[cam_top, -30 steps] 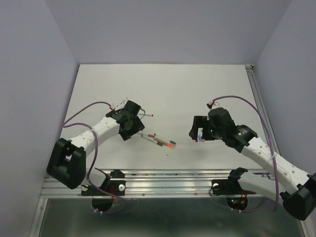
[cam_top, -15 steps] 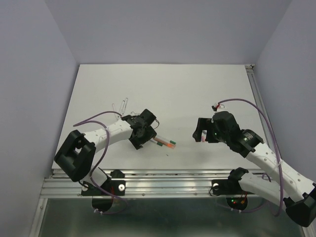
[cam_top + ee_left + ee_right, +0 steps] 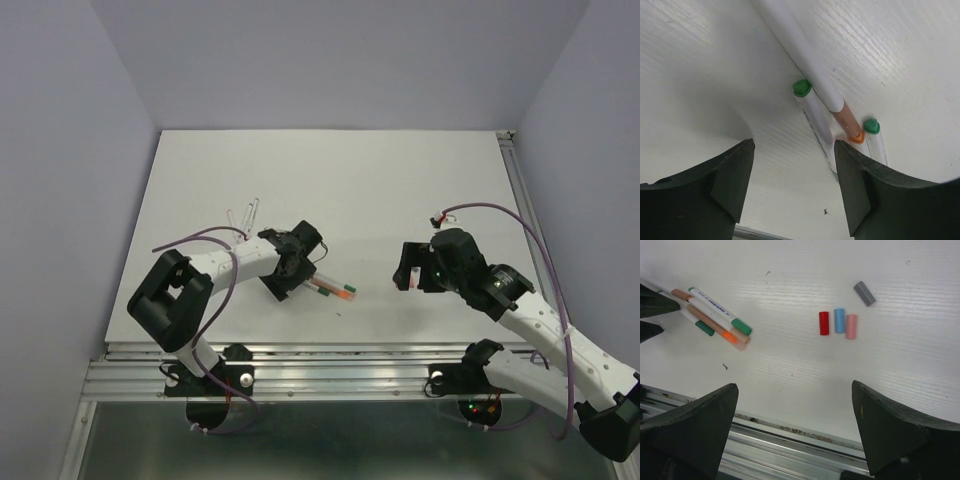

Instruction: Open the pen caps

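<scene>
Your left tool (image 3: 794, 150) hangs released above the pens (image 3: 816, 125). Close it on the green cap (image 3: 800, 88) just ahead, avoiding the orange cap (image 3: 856, 137) alongside. Your right tool (image 3: 795, 390) is also released.

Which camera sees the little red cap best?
The right wrist view: the red cap lies in plain sight, beside the blue cap and pink cap, with nothing covering it. In the top view it is too small to tell, by the right arm. The left wrist view shows only pens.
</scene>
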Controlling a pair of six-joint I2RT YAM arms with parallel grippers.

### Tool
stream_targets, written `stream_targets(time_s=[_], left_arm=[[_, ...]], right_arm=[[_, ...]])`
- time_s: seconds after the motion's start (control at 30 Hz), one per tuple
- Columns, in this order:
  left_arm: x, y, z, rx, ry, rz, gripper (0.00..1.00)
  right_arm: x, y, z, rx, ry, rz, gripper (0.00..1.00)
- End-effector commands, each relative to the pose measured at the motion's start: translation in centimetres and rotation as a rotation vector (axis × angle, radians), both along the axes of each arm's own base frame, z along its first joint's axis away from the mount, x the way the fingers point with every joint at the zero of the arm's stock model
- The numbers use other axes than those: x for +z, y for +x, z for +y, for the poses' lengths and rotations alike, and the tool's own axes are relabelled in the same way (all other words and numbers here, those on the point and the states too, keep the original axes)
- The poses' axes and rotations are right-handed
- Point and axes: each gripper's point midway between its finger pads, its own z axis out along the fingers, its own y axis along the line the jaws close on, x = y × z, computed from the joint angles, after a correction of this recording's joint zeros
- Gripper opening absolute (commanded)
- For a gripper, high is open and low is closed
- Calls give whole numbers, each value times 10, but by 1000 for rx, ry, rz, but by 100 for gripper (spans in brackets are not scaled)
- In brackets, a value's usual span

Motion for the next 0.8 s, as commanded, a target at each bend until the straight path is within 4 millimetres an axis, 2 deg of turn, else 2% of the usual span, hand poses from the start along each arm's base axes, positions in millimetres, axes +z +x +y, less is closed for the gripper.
stream_targets(time_s=[0.0, 0.07, 0.23, 0.3, 0.4, 0.5, 0.57, 0.7, 0.73, 0.77], left_arm=[[0, 3, 8, 30, 63, 2, 74], [-4, 2, 10, 23, 77, 17, 69], [-17, -3, 10, -6, 108, 65, 67], [-18, -3, 11, -10, 109, 65, 63], [-19, -5, 13, -5, 112, 63, 51], [-23, -9, 14, -2, 110, 70, 30], [-27, -13, 16, -8, 114, 85, 24], [-30, -17, 17, -19, 113, 94, 21], [-30, -17, 18, -19, 112, 90, 18], [-31, -20, 21, -19, 115, 94, 7]], right_arm=[[1, 1, -3, -7, -3, -23, 100], [1, 1, -4, -8, -3, -25, 100], [0, 1, -4, -11, -6, -23, 100], [0, 1, -4, -13, -6, -23, 100], [0, 1, -5, -17, -5, -26, 100], [0, 2, -6, -22, -9, -26, 100], [0, 2, -5, -22, -7, -25, 100], [0, 2, -6, -25, -10, -27, 100], [0, 2, -6, -24, -9, -27, 100], [0, 2, -6, -23, -8, -26, 100]])
